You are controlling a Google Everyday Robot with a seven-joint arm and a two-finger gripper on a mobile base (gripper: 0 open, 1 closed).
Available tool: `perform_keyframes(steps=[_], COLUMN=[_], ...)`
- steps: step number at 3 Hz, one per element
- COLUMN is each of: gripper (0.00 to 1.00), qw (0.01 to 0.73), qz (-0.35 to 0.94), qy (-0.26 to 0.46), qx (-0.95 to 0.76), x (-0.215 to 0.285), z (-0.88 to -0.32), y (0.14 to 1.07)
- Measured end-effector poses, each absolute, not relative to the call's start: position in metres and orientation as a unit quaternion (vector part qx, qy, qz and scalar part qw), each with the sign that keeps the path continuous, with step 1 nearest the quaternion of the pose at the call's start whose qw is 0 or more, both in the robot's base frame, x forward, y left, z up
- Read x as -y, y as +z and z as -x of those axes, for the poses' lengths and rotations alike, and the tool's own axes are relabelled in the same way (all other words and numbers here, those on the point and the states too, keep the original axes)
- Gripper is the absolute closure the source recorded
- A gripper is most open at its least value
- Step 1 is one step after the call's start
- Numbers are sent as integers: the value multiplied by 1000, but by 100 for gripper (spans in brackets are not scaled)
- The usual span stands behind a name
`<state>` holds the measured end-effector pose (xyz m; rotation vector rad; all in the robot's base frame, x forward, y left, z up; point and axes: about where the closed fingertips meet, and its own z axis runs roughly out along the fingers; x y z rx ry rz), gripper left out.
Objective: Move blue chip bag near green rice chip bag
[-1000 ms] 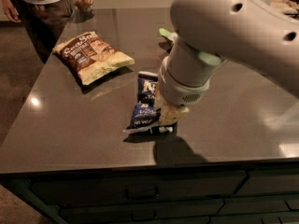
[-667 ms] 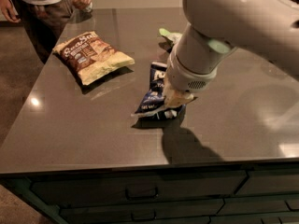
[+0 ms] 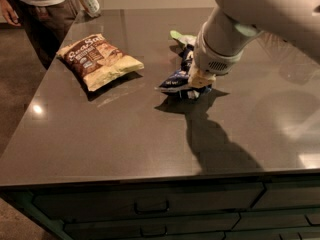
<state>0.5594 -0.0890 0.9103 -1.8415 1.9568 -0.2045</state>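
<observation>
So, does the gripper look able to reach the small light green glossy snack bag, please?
Probably yes, though not to grasp it: the gripper is clamped on the dark blue glossy chip bag, and the light green snack bag lies just beyond it, unobstructed.

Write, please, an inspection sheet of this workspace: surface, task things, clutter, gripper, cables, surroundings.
Surface: dark glossy countertop, with light reflections on it.
Job's things: blue chip bag crumpled, near the middle of the counter; green rice chip bag just behind it, mostly hidden by the arm.
Clutter: brown-and-tan chip bag lying flat at the left rear.
Gripper: gripper low over the counter, shut on the right end of the blue chip bag.
Cables: nothing seen.
Surroundings: person at the far left corner, holding a small container; drawers under the counter.
</observation>
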Motion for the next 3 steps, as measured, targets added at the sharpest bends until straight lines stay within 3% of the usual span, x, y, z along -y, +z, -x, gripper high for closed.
perform_keyframes(steps=[1,3], gripper=[82,37], qw=[230,231], qz=[624,594], qy=[-98,-104], qx=[-740,-763], x=[114,139], z=[-586,-594], y=[912,902])
